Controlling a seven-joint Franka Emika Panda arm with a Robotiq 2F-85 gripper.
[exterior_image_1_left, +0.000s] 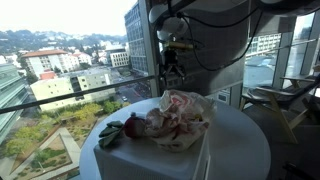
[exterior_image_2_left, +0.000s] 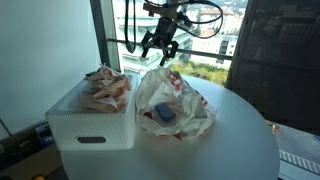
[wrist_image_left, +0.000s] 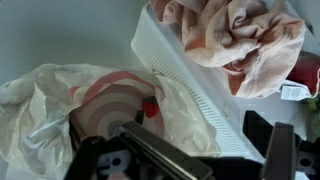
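The pincer (exterior_image_2_left: 160, 52) hangs wide open at the top middle of the frame and holds nothing. Below it, in the middle, the plastic bag (exterior_image_2_left: 172, 100) lies on the bench (exterior_image_2_left: 240, 140), beside the white box (exterior_image_2_left: 90, 128).

Arm up high, tool (exterior_image_2_left: 158, 50) pts down, jaws wide apart.

The wide-spread tool (wrist_image_left: 205, 152) hangs over a red-printed white bag (wrist_image_left: 60, 100) beside an upturned bin (wrist_image_left: 185, 70) with crumpled cloth (wrist_image_left: 240, 35) on top.
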